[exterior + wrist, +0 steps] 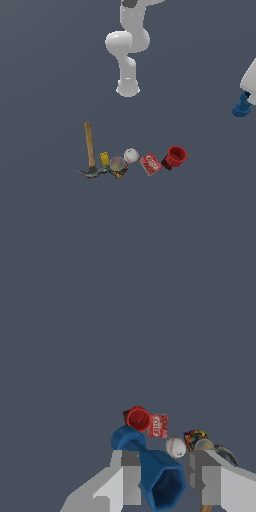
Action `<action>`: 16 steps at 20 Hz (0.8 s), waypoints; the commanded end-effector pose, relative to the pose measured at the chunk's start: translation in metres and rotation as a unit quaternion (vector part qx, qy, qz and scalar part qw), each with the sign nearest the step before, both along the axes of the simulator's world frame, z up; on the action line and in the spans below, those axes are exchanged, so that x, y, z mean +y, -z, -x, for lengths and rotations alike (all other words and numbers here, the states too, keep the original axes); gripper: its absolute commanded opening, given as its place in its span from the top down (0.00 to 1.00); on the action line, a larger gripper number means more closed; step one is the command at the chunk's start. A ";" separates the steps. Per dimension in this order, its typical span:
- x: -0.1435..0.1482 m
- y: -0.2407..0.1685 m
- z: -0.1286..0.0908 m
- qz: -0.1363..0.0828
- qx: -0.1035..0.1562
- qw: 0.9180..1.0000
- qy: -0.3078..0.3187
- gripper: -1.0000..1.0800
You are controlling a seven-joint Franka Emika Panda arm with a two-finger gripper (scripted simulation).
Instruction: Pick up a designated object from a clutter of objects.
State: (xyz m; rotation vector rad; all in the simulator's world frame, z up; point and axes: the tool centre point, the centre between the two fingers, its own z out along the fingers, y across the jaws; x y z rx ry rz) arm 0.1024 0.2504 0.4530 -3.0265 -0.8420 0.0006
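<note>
The small bright-blue chunky piece is being held well above the counter, at the far edge of the exterior view's right, hanging just under the white end of the arm. In the wrist view the same blue piece is being gripped between the two grey fingers of the gripper — the jaws are closed against its sides, with its hexagonal open end facing the camera and its rounded end pointing away.

The remaining clutter is being left in a loose row on the counter, well apart from the lifted piece. At the exterior view's left end a wooden-handled hammer is lying with its dark head nearest the camera. Just beside the head a small yellow piece is standing, and next to it a greyish round ball is resting against a colourful patterned piece. A white baseball is resting just beside the greyish ball. Further toward the exterior view's right, a red box with white lettering is sitting tilted, and a red cup is standing upright near it — its mouth is turned up toward the camera.

The arm's white base link is being seen at the top of the exterior view, beyond the row.
</note>
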 end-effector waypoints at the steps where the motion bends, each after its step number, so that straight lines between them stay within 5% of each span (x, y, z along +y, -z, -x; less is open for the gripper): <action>1: -0.002 -0.004 -0.003 0.000 0.000 1.000 0.000 1.00; 16: -0.009 -0.019 -0.015 0.000 0.000 1.000 0.000 1.00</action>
